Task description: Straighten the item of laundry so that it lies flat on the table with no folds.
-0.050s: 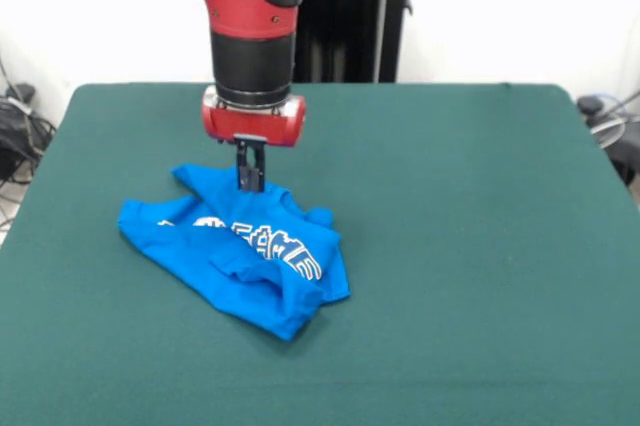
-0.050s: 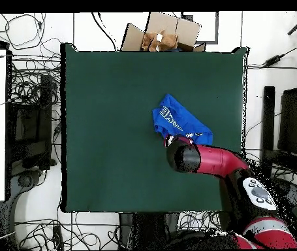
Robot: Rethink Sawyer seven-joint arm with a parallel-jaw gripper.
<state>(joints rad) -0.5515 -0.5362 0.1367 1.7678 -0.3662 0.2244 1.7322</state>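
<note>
- From the front, you see the blue shirt (image 1: 240,251) bunched up with folds on the green table (image 1: 460,206). It is not flat yet, so most of the work is left.
- The gripper (image 1: 250,178) looks pinched shut, its tips just above the shirt's far edge.
- From above, the arm (image 2: 206,160) hides the gripper. The shirt lies crumpled, right of the middle.

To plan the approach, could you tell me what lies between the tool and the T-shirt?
Nothing: in the front view the tool is just above the T-shirt at its far edge.
</note>
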